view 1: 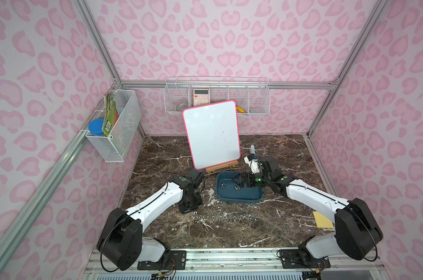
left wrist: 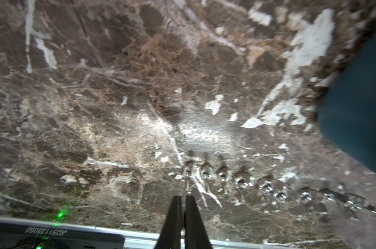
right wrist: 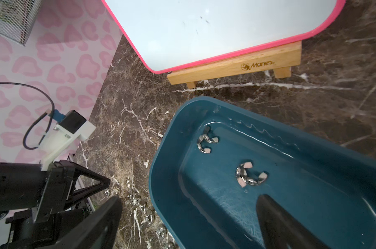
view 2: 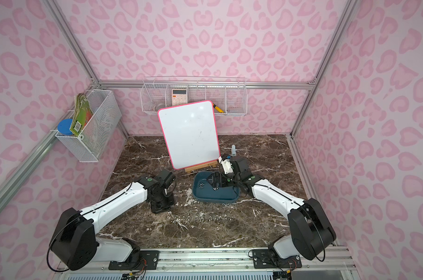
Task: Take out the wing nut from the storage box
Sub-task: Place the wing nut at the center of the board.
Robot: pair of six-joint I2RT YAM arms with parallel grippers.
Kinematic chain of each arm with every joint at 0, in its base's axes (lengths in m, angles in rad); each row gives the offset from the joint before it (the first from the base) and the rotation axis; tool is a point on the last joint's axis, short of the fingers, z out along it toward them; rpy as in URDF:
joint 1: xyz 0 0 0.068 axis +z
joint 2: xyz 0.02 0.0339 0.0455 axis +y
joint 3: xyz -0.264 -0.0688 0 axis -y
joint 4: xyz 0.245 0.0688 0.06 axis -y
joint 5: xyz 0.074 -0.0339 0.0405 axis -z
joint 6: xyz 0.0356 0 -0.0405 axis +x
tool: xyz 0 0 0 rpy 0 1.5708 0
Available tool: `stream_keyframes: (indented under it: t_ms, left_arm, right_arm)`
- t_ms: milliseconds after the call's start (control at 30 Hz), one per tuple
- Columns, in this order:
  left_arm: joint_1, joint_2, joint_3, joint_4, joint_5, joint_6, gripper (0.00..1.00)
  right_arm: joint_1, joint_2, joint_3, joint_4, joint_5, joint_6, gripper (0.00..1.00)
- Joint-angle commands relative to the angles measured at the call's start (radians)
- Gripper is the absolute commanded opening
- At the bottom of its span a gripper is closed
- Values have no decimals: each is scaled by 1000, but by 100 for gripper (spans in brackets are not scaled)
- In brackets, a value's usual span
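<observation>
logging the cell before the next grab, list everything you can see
table: 1, brown marble
storage box: 1, dark teal, table centre
wing nuts in box: two clumps, silver, box floor
wing nuts on table: one row, silver, before box
whiteboard: 1, white, pink rim, on easel
easel: 1, wood, behind box
side basket: 1, white wire, left wall
back basket: 1, white wire, back wall
calculator: 1, cream, back basket
jar: 1, blue lid, side basket
green packets: several, side basket
yellow pad: 1, table, right side
left gripper: 1, black, shut, beside nut row
right gripper: 1, black, open, over box
</observation>
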Motion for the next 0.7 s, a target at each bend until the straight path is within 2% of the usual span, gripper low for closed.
stream_keyframes:
  t_ms: [0, 567, 667]
  left_arm:
    - [1, 32, -13, -30, -44, -2, 0]
    - [2, 187, -41, 106, 29, 8, 0]
    - [1, 197, -44, 106, 30, 7, 9]
  right_arm:
    - [10, 8, 19, -26, 26, -22, 99]
    - [21, 22, 44, -60, 48, -33, 99]
    - [21, 18, 45, -65, 53, -35, 99]
